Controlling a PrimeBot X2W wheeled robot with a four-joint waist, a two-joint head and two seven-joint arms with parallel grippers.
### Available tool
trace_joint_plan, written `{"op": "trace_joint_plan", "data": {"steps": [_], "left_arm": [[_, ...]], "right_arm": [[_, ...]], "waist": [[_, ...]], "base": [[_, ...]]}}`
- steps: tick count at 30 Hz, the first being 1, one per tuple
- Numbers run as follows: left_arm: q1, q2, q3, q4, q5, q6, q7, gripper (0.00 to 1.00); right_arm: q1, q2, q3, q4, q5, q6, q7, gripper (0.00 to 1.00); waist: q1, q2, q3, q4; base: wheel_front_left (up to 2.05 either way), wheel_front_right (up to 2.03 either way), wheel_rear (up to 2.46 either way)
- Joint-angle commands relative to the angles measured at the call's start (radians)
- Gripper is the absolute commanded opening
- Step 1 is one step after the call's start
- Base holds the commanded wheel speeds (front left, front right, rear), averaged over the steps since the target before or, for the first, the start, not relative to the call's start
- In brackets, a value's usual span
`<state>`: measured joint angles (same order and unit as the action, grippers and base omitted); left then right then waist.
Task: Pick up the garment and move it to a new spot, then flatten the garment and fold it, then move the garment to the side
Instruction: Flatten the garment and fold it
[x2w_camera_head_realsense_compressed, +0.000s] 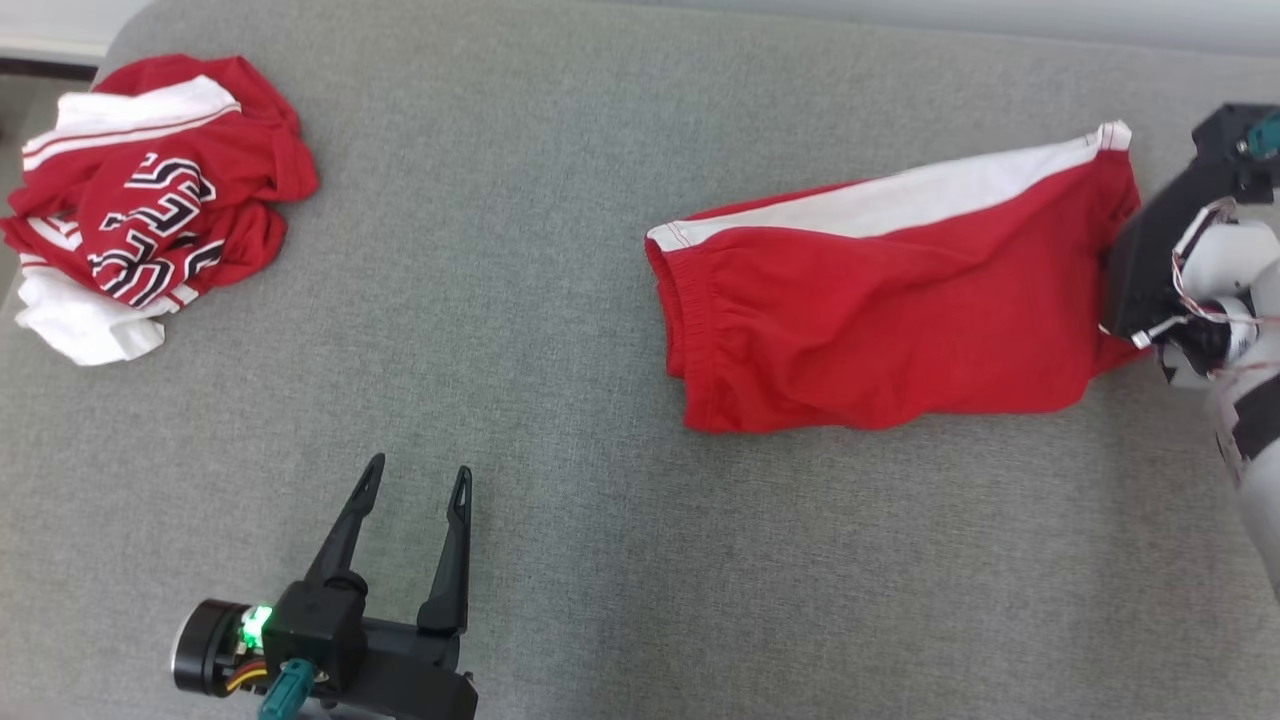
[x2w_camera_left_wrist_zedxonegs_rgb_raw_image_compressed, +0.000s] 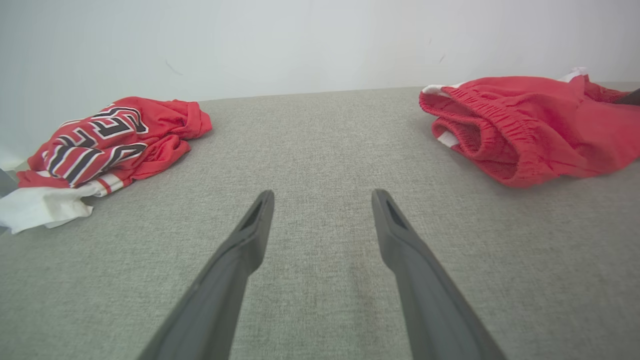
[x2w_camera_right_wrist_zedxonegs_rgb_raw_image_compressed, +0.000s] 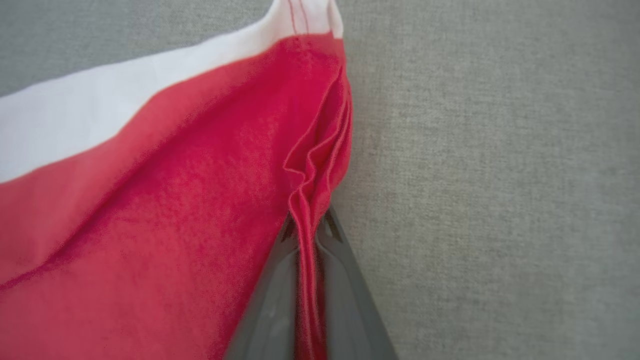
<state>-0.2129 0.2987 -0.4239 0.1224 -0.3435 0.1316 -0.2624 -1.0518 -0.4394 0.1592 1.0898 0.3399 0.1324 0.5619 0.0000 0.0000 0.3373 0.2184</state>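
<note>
A pair of red shorts (x2w_camera_head_realsense_compressed: 890, 300) with a white side stripe lies folded on the grey surface at the right, waistband toward the middle. They show at the upper right of the left wrist view as the red shorts (x2w_camera_left_wrist_zedxonegs_rgb_raw_image_compressed: 530, 125). My right gripper (x2w_camera_right_wrist_zedxonegs_rgb_raw_image_compressed: 306, 225) is shut on the bunched hem edge of the shorts (x2w_camera_right_wrist_zedxonegs_rgb_raw_image_compressed: 150, 210), pinched between both fingers. In the head view the right gripper body (x2w_camera_head_realsense_compressed: 1150, 270) sits at the shorts' right edge, its fingertips hidden. My left gripper (x2w_camera_head_realsense_compressed: 418, 478) rests open at the lower left, nothing between its fingers (x2w_camera_left_wrist_zedxonegs_rgb_raw_image_compressed: 250, 235).
A crumpled red, white and black jersey (x2w_camera_head_realsense_compressed: 150, 200) lies at the far left corner of the grey cushion (x2w_camera_head_realsense_compressed: 560, 400), also seen as the jersey (x2w_camera_left_wrist_zedxonegs_rgb_raw_image_compressed: 105, 145). A pale wall (x2w_camera_left_wrist_zedxonegs_rgb_raw_image_compressed: 320, 40) rises behind the surface.
</note>
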Motion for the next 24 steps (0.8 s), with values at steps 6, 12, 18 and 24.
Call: {"op": "trace_joint_plan", "data": {"steps": [6, 12, 18, 24], "left_arm": [[0.031, -0.015, 0.010, 0.024, -0.003, -0.013, -0.004, 1.00], [0.068, -0.024, 0.023, 0.037, -0.006, -0.017, -0.004, 1.00], [0.095, -0.040, 0.026, 0.043, -0.007, -0.023, -0.004, 1.00], [0.115, -0.055, 0.024, 0.053, -0.005, -0.032, -0.003, 1.00]], "right_arm": [[0.075, -0.042, -0.049, -0.006, -0.057, -0.003, -0.057, 0.00], [0.146, -0.081, -0.097, -0.030, -0.122, -0.003, -0.101, 0.00], [0.202, -0.106, -0.169, -0.095, -0.236, -0.003, -0.167, 0.00], [0.241, -0.012, -0.169, -0.206, -0.273, -0.003, -0.136, 0.00]], "waist": [[0.0000, 0.0000, -0.066, -0.032], [0.0000, 0.0000, -0.133, -0.059], [0.0000, 0.0000, -0.184, -0.066], [0.0000, 0.0000, -0.218, -0.067]], "base": [[0.00, 0.00, 0.00], [0.00, 0.00, 0.00], [0.00, 0.00, 0.00], [0.00, 0.00, 0.00]]}}
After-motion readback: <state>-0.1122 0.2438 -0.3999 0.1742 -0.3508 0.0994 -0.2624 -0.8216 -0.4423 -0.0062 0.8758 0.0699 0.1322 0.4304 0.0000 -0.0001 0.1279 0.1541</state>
